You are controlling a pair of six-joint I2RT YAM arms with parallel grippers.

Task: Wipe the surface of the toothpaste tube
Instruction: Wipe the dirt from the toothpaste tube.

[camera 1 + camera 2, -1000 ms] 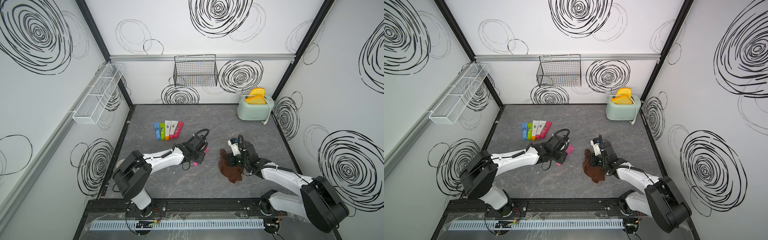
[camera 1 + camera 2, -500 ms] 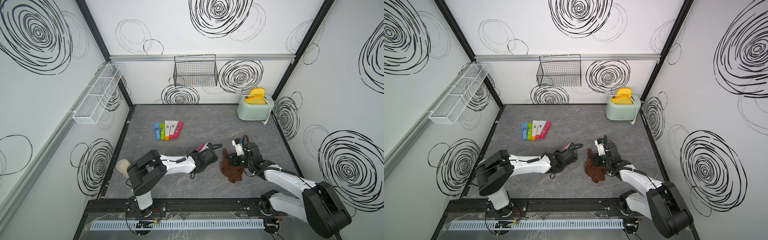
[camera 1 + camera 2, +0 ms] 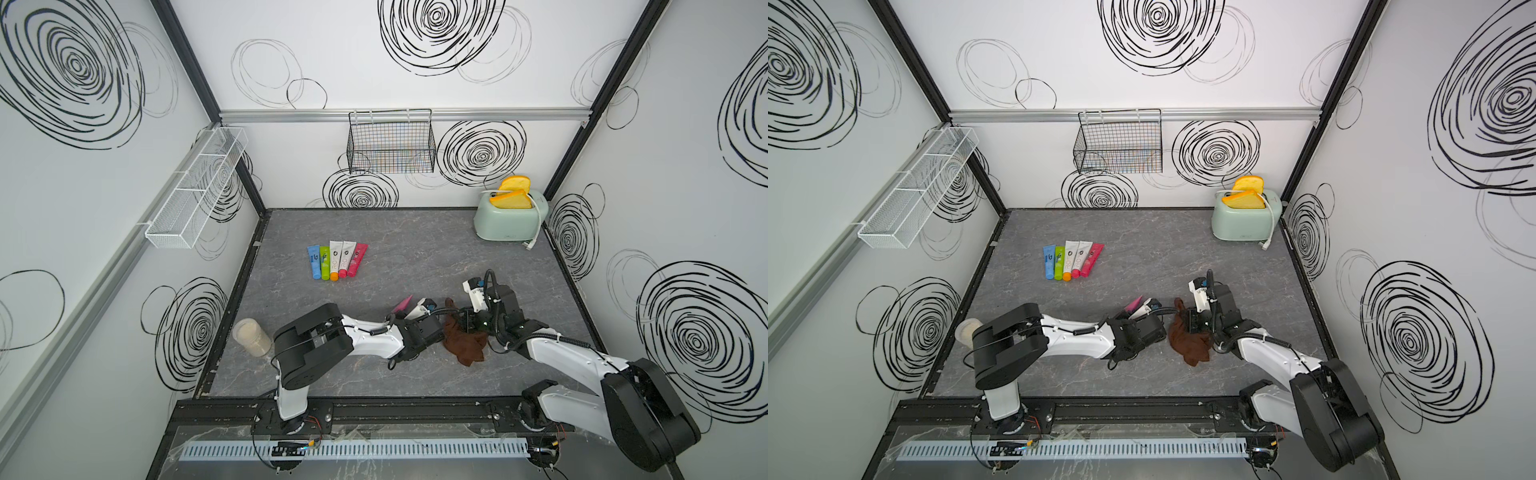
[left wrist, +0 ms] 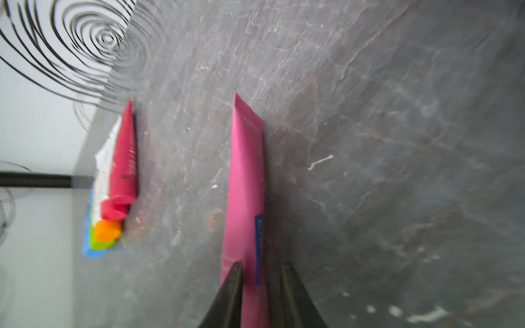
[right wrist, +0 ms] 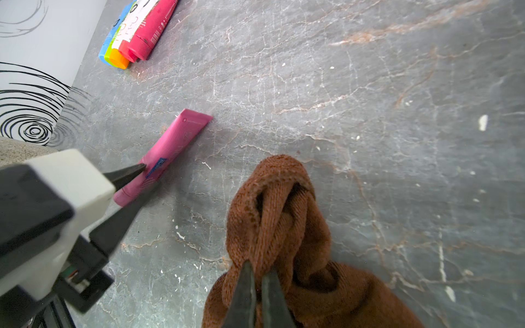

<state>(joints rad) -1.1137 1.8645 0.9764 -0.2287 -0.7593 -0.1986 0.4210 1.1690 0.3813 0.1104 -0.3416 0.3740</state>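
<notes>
The pink toothpaste tube (image 3: pixel 402 303) (image 3: pixel 1134 303) lies low over the grey table near the front middle, crimped end pointing to the back. My left gripper (image 4: pixel 261 269) (image 5: pixel 147 176) straddles its cap end. Its jaws stand parted: one finger is at the tube's edge and a dark gap shows between the tube (image 4: pixel 245 184) and the other finger. To the right, my right gripper (image 5: pixel 257 269) (image 3: pixel 465 322) is shut on a bunched brown cloth (image 5: pixel 278 204) (image 3: pixel 463 347) (image 3: pixel 1190 345) that rests on the table, a short gap from the tube (image 5: pixel 176 142).
A row of several coloured tubes (image 3: pixel 336 259) (image 5: pixel 136 31) lies at the back left. A mint toaster (image 3: pixel 511 220) stands in the back right corner and a jar (image 3: pixel 251 336) at the front left edge. A wire basket (image 3: pixel 390 141) and a white rack (image 3: pixel 195 195) hang on the walls.
My left arm lowered the pink tube toward the table, then its jaws parted around it. My right gripper kept hold of the cloth and shifted only slightly.
</notes>
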